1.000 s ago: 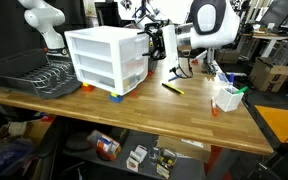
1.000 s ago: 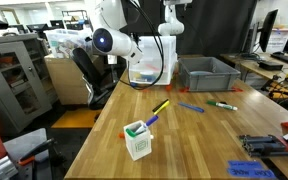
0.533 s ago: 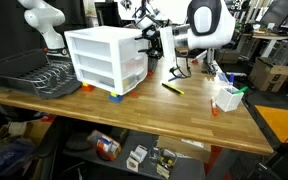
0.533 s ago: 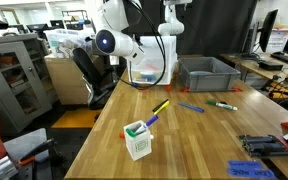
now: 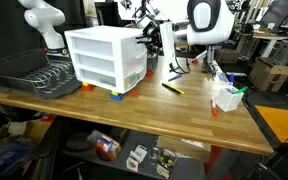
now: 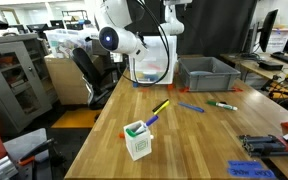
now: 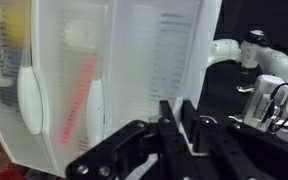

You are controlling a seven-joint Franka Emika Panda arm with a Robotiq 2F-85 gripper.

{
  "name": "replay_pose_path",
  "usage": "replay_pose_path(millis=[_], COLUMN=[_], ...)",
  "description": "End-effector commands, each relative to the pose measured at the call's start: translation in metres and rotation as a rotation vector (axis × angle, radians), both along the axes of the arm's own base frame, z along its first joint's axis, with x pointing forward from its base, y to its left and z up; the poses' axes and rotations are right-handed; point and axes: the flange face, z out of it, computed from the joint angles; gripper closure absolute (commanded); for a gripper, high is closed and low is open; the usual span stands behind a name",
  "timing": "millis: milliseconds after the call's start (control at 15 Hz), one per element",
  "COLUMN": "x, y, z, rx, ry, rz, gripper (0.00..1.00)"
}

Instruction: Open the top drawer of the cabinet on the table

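Across the table (image 5: 154, 110), picking out the cabinet (image 5: 94, 60) first, planted on the wood just beside the black dish rack (image 5: 24, 72), all three drawers looking flush. Then up to the top drawer (image 5: 132, 44): uppermost of the stack, front closed against the frame, not yet pulled. Down to the gripper (image 5: 149, 40), level with that top front and right up against it, though cannot tell from either exterior view whether touching. Reading the wrist view: fingers (image 7: 168, 125) drawn close together, only a narrow slit between, most likely clamped on the drawer's handle or front edge. Judging the key relation: drawer front straight ahead of the jaws, long axis running sideways across the cabinet face. So likely calls for a straight pull back — away from the cabinet, along the line of approach
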Motion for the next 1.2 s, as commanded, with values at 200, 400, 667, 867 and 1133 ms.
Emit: replay_pose_path(millis=[200, 400, 667, 867, 1133], x=[0.001, -0.002, -0.008, -0.015, -0.027], y=[-0.001, -0.001, -0.001, -0.001, 0.001], z=[-0.003, 0.001, 0.007, 0.015, 0.026], rx=[-0.030, -0.033, -0.053, -0.079, -0.116], ry=[0.012, 0.012, 0.021, 0.041, 0.074], rz=[-0.004, -0.003, -0.008, -0.017, -0.026], gripper=[0.96, 0.96, 0.96, 0.96, 0.96])
